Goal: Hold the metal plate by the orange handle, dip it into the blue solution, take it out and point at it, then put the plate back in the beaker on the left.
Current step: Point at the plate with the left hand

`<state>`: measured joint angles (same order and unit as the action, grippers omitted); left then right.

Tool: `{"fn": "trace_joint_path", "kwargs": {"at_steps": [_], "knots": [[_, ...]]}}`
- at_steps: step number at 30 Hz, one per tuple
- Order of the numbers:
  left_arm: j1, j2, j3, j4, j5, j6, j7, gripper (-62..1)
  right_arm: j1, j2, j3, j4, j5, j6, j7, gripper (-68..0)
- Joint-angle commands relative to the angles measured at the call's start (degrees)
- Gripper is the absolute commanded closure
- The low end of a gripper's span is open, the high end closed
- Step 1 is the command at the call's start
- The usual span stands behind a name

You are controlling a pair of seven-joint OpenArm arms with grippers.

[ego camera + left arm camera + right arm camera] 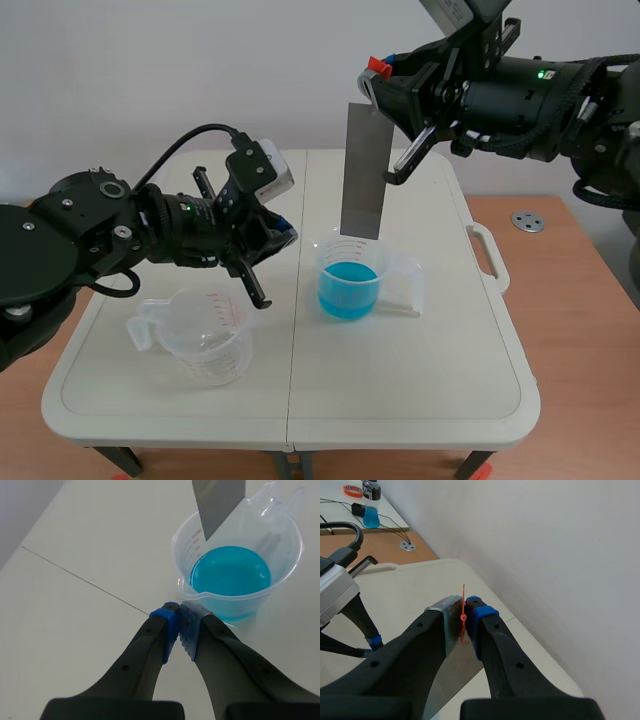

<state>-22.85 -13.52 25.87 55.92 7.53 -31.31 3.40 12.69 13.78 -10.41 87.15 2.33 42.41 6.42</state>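
My right gripper (376, 82) is raised above the table and shut on the orange handle (377, 66) of the metal plate (365, 170). The grey plate hangs upright, with its lower edge just above the blue solution (348, 285) in the clear beaker (352, 262). The right wrist view shows the orange handle (463, 615) pinched between my right gripper's (465, 607) pads. My left gripper (290, 236) is shut on nothing, its tips close to the beaker's left side. In the left wrist view my left gripper (180, 614) nearly touches the beaker (186, 545), and the plate's (217, 502) corner hangs over the solution (230, 572).
An empty clear beaker (205, 340) stands at the front left of the white folding table (420, 390), under my left arm. The table's carry handle (487, 255) sticks out on the right. A small metal disc (527, 221) lies on the wooden surface beyond.
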Motion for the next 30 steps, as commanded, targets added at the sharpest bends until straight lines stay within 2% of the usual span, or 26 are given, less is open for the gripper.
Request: {"fn": "trace_joint_path", "kwargs": {"at_steps": [1, 30], "knots": [[-0.83, -0.17, -0.04, 1.33, -0.35, -0.31, -0.55, -1.3, 1.62, 0.02, 0.11, 0.79, 0.66, 0.31, 1.03, -1.3], [-0.85, -0.98, -0.07, 1.36, -1.05, -0.37, -3.37, -1.3, 1.62, 0.00, 0.11, 0.79, 0.68, 0.31, 1.03, -1.3]]}}
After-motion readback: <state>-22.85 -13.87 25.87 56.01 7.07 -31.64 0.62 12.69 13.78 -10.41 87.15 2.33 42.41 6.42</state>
